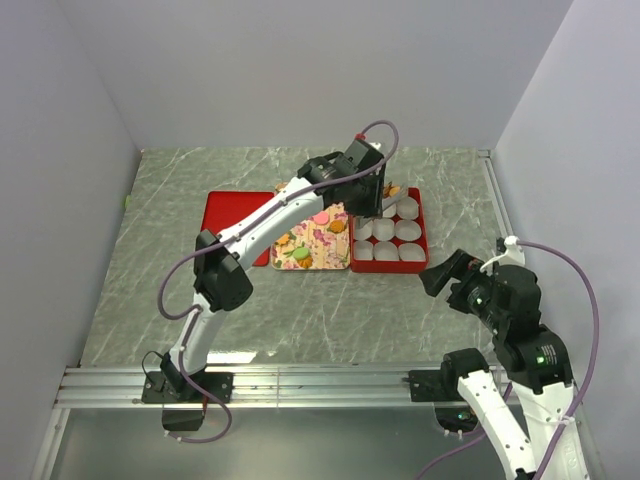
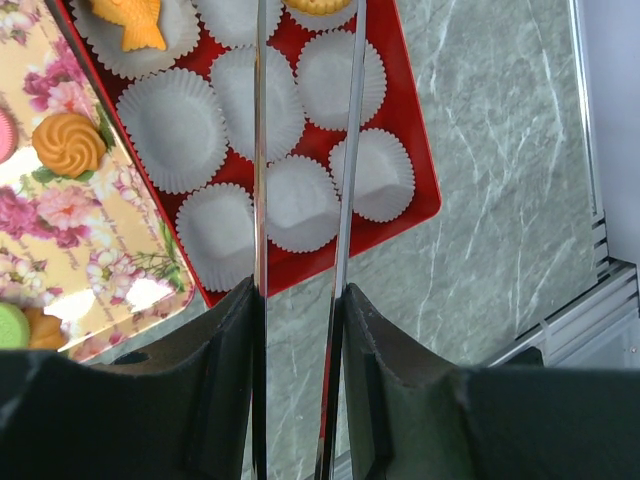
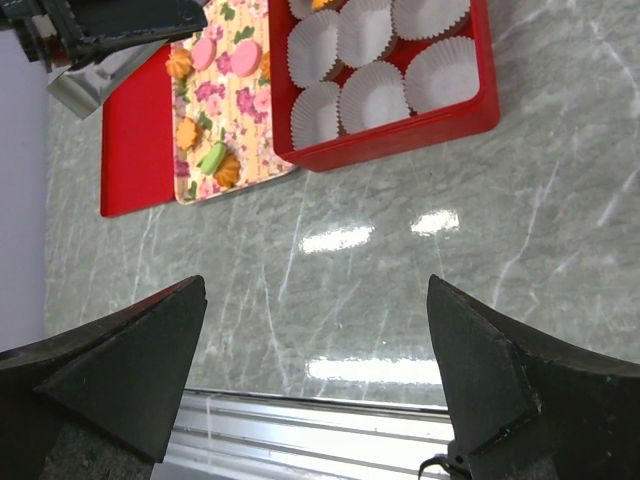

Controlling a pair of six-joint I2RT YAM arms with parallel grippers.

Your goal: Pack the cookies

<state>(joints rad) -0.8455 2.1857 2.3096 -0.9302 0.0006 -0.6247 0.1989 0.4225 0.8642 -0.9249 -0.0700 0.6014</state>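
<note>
The cookies lie mostly on the cream floral tray [image 1: 333, 262]: an orange swirl [image 2: 68, 142], a green one [image 2: 12, 325], pink ones [image 3: 205, 52]. An orange cookie [image 2: 135, 22] sits in a paper cup in the red box [image 1: 426, 240]; another [image 2: 318, 4] lies at the tips of the tongs. My left gripper [image 1: 372, 195] [image 2: 300, 300] is shut on metal tongs [image 2: 345, 150] over the box's far end. Its blades stand slightly apart. My right gripper [image 1: 440, 275] [image 3: 315, 290] is open and empty over the table near the box's front right.
White pleated paper cups [image 2: 300, 200] fill the red box, most of them empty. The flat red lid [image 1: 235, 225] lies left of the tray. An aluminium rail [image 1: 300, 380] runs along the near edge. Walls close in on three sides.
</note>
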